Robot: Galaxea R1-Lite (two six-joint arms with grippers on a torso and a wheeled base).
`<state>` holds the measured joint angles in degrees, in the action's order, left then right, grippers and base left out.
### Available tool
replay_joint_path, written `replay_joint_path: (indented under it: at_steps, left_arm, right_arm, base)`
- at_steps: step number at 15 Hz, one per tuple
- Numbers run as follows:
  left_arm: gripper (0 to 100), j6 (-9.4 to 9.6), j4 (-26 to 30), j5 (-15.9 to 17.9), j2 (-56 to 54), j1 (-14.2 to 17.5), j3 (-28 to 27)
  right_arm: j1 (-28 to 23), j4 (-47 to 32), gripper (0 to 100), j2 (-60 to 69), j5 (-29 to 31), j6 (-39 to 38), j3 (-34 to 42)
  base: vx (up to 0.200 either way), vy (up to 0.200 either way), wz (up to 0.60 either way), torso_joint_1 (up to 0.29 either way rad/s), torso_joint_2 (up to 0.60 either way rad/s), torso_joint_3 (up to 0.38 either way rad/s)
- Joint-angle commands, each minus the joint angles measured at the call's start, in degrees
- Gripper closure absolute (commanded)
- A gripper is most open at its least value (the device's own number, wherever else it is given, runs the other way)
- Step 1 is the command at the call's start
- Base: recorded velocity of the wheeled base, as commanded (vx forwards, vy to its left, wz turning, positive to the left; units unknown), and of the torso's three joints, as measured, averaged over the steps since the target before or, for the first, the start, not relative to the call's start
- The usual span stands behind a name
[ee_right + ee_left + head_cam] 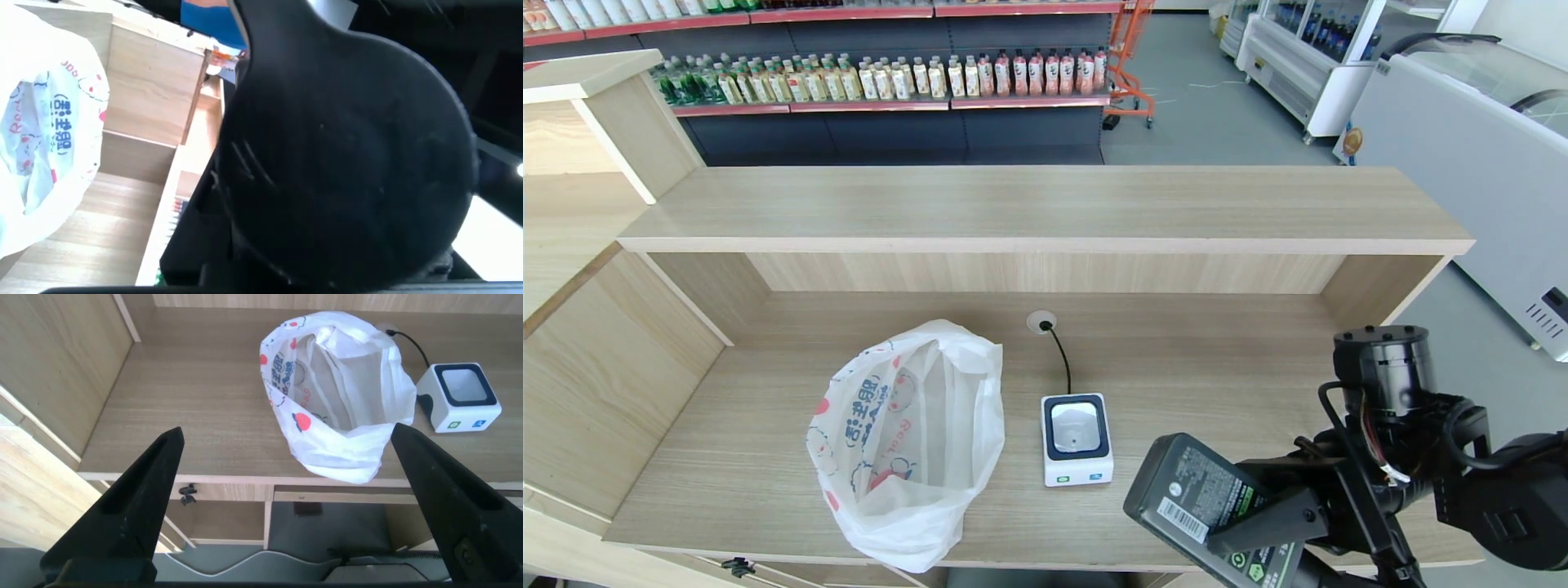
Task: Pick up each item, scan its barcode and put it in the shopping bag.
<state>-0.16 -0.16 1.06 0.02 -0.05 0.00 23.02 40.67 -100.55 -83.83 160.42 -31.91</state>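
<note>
While the left gripper [286,441] hangs wide open and empty near the shopping bag [907,441], the right gripper [1262,523] clamps a dark bottle just right of the scanner [1076,437], barcode label up.

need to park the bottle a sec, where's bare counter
Widest bare counter lies between the scanner and the right side wall. Another patch sits between the shopping bag and the left wall. Bag and scanner stand close: tight there.

Matte black arm [1494,490], exposed wiring [1372,445]
</note>
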Motion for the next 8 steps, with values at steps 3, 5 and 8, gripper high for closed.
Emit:
replay_joint_path:
  at_steps: [3,5,8]
  left_arm:
    - [0,-0.02,-0.02,-0.01,-0.02,-0.04,0.0]
    - [0,-0.02,-0.02,-0.01,-0.02,0.05,0.0]
    - [0,-0.02,-0.02,-0.01,-0.02,-0.04,0.0]
  right_arm:
    - [0.45,0.03,100,-1.76,-0.19,0.86,-0.87]
    - [1.77,0.03,100,-3.43,-0.19,0.78,-2.1]
    - [7.13,0.03,100,-7.56,-0.1,-0.72,-5.53]
  base:
    - [0.0,0.0,0.0,0.0,0.0,0.0]
    - [0.0,0.0,0.0,0.0,0.0,0.0]
    - [0.0,0.0,0.0,0.0,0.0,0.0]
